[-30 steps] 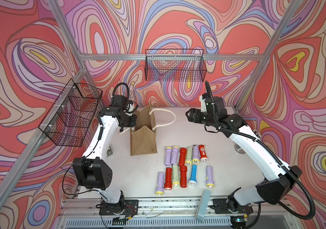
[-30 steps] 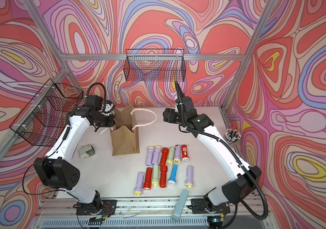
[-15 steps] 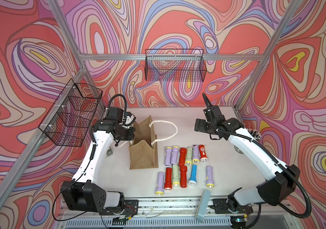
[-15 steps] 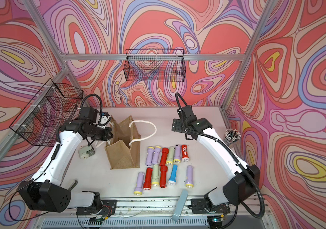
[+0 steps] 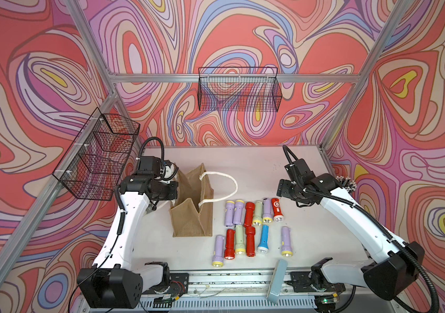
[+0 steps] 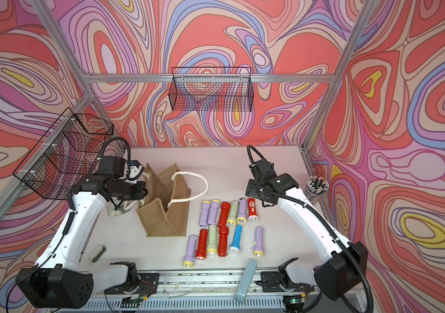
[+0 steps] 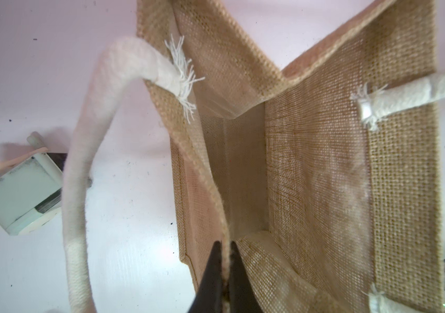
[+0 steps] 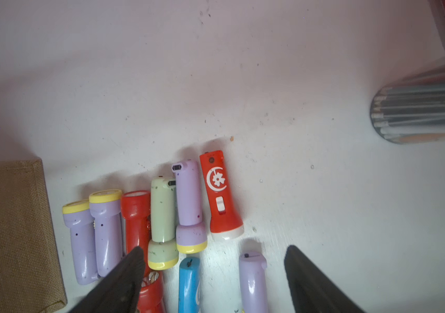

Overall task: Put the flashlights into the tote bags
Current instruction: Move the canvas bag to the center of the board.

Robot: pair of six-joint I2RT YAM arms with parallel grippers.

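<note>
The tan burlap tote bag (image 5: 192, 216) (image 6: 165, 216) stands open at mid-left, one white rope handle (image 5: 226, 184) lying toward the flashlights. My left gripper (image 7: 225, 244) (image 5: 174, 189) is shut on the bag's left rim. The bag's inside (image 7: 245, 162) shows only bare burlap. Several flashlights lie in two rows right of the bag, among them a red one with a white emblem (image 5: 277, 208) (image 8: 220, 195), a blue one (image 5: 264, 238) (image 8: 189, 284) and a lilac one (image 5: 286, 241) (image 8: 252, 281). My right gripper (image 8: 216, 250) (image 5: 281, 188) hangs open above their far right end, holding nothing.
Black wire baskets hang on the back wall (image 5: 239, 92) and the left wall (image 5: 96, 154). A clear cup of grey rods (image 6: 316, 187) (image 8: 427, 111) stands at the right edge. A small pale green device (image 6: 114, 208) (image 7: 21, 195) lies left of the bag. A grey-blue block (image 5: 277, 279) leans on the front rail.
My left arm has drawn the bag a little forward, still gripping its rim. My right gripper has swung right, away from the bag, and down toward the far row of flashlights.
</note>
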